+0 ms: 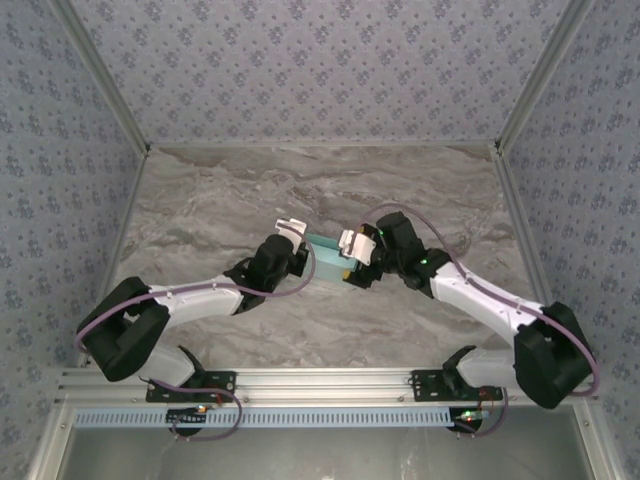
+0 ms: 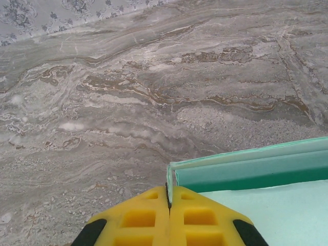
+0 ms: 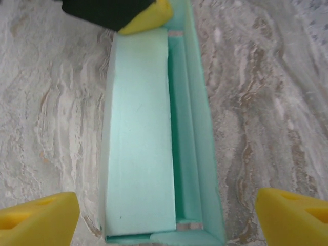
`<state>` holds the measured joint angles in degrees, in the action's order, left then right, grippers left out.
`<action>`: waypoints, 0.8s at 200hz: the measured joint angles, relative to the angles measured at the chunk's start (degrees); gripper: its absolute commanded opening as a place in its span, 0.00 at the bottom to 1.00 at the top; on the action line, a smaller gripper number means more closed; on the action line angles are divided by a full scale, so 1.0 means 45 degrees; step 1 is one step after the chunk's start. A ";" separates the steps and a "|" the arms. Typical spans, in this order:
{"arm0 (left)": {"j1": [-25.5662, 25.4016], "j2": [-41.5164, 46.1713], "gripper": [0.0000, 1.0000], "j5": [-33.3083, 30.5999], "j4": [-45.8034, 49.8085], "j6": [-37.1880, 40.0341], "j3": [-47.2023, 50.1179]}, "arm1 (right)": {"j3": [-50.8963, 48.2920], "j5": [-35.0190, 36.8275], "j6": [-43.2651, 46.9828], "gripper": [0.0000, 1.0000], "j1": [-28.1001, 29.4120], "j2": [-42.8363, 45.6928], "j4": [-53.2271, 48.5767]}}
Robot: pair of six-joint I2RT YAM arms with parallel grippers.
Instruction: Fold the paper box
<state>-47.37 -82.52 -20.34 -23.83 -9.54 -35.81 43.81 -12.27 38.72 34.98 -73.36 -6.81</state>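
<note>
Roughly at the middle of the marbled surface (image 1: 200, 200) lies the mint paper box (image 3: 138, 128), partly folded. The left gripper (image 2: 168, 197) pinches one end wall; the right gripper (image 3: 166, 212) hangs spread wide over the opposite end.

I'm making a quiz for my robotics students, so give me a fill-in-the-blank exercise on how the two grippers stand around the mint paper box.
The left gripper is ___ on an edge of the paper box.
The right gripper is ___, with one finger on each side of the box.
The fingers of both grippers are coloured ___.
Missing words: shut; open; yellow.
</note>
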 measured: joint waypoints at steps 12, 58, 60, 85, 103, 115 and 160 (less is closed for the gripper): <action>0.0000 0.0000 0.00 0.0000 -0.0005 0.0000 0.0000 | 0.0287 0.0087 0.0199 0.89 0.0087 -0.0539 -0.0049; 0.0005 -0.0024 0.00 0.0063 -0.0063 -0.0005 0.0000 | 0.0753 0.1292 0.1263 0.70 0.0865 -0.1744 0.0257; 0.0005 -0.0024 0.00 0.0078 -0.0063 -0.0005 0.0000 | 0.0753 0.1336 0.1345 0.70 0.0889 -0.1778 0.0282; 0.0112 -0.0019 0.04 0.0340 -0.0107 0.0005 0.0005 | 0.0748 0.1996 0.1909 0.64 0.1030 -0.1841 0.0437; 0.0238 0.0005 0.12 0.0685 -0.0379 -0.0015 0.0170 | 0.0709 0.2395 0.2259 0.59 0.1069 -0.1846 0.0617; 0.0311 0.0092 0.18 0.1001 -0.0476 -0.0024 0.0345 | 0.0636 0.2560 0.2438 0.58 0.1073 -0.1851 0.0792; 0.0534 0.1180 0.41 0.1996 -0.0593 -0.0136 0.1137 | 0.0457 0.2885 0.2948 0.55 0.1093 -0.1991 0.1428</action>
<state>-44.97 -77.21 -11.35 -26.50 -10.15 -30.70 45.87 0.71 51.99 39.90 -82.32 -0.38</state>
